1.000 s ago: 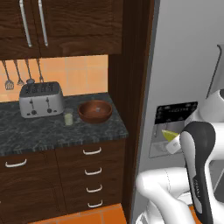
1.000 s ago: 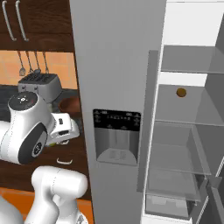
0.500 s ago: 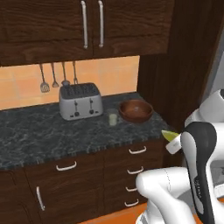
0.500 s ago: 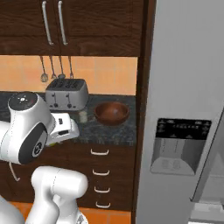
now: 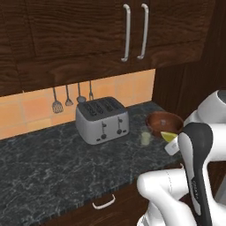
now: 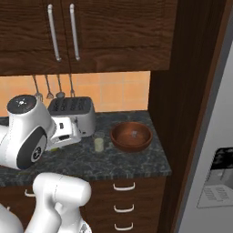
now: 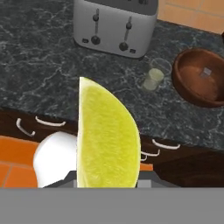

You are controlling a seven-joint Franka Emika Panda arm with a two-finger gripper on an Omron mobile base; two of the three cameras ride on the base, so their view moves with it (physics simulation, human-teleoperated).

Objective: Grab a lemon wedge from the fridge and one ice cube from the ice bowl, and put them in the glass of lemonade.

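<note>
The two-finger gripper (image 7: 108, 181) is clamped on a pale yellow-green lemon wedge (image 7: 107, 135), above the dark counter's edge. The small clear glass of lemonade (image 7: 155, 77) stands between a silver toaster (image 7: 114, 24) and the reddish-brown wooden ice bowl (image 7: 200, 76). The narrow glass is easily missed on release.

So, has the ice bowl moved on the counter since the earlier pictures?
No. The ice bowl remains right of the glass of lemonade and the toaster; the camera itself moved.
</note>
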